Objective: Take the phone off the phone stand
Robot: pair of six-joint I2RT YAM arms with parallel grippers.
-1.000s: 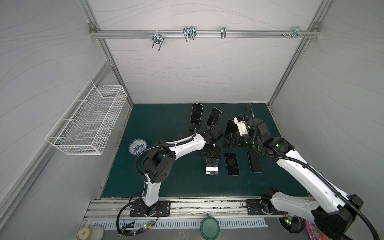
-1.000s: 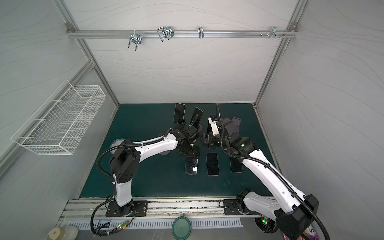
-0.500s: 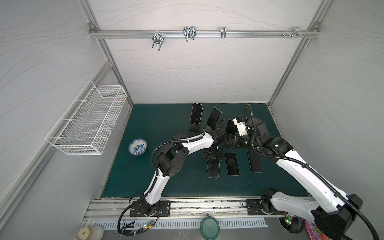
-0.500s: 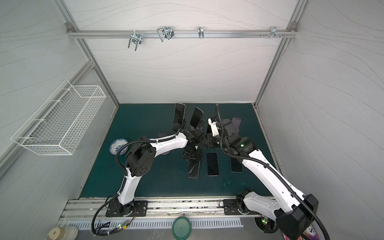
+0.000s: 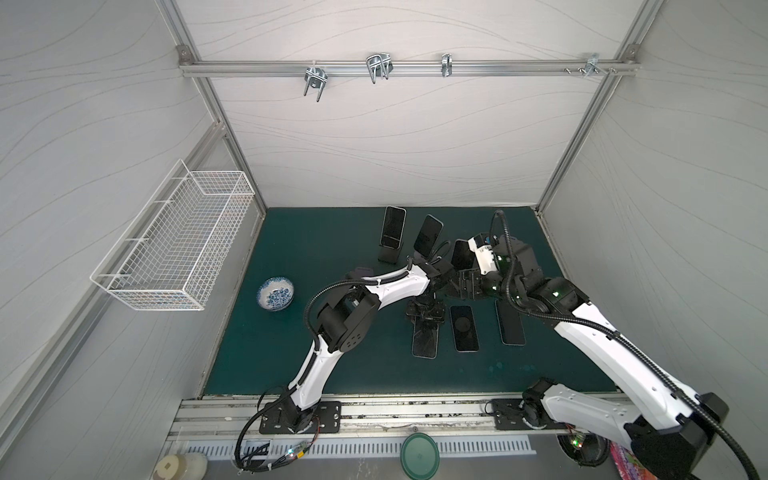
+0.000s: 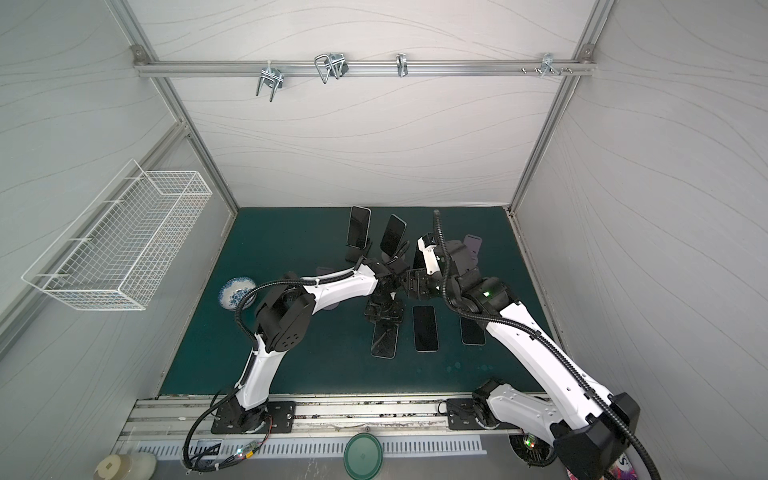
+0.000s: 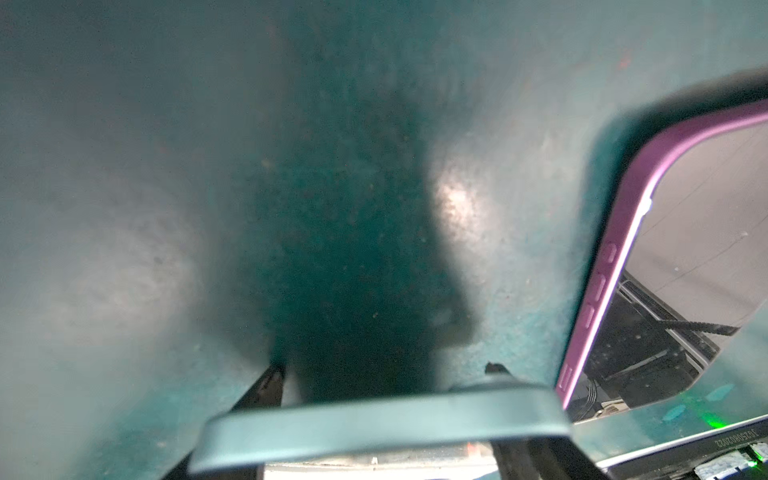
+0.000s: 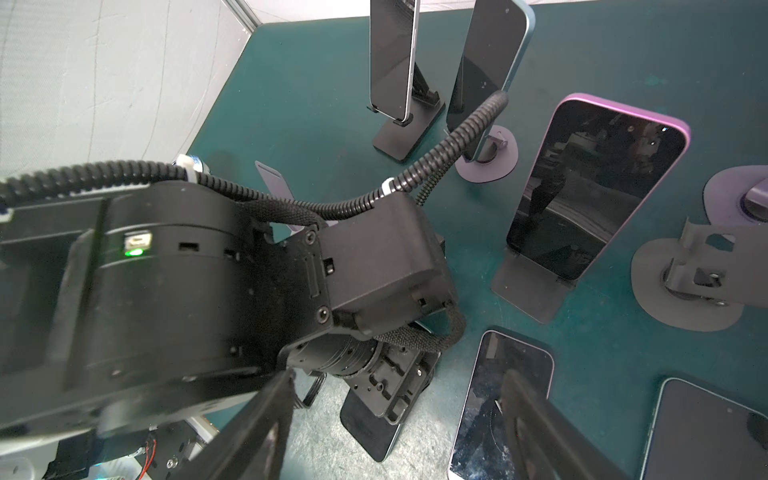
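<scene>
Two robot arms meet over phones on a green mat (image 5: 324, 249).

A blue and white bowl (image 5: 276, 293) sits near the mat's left side. To the right of the bowl, the left gripper (image 5: 424, 313) points down and pinches the far end of a blue-edged phone (image 5: 425, 343) that lies on the mat. Farther back than the bowl, a white-edged phone (image 5: 392, 227) and a leaning phone (image 5: 428, 236) rest in stands. Farther right from the bowl, a purple phone (image 8: 594, 187) stands up in its black phone stand (image 8: 528, 291). The right gripper (image 8: 397, 376) hangs near it, fingers spread wide, holding nothing. A middle flat phone (image 5: 464, 328) and a last flat phone (image 5: 510, 322) lie on the mat, farthest right from the bowl.
</scene>
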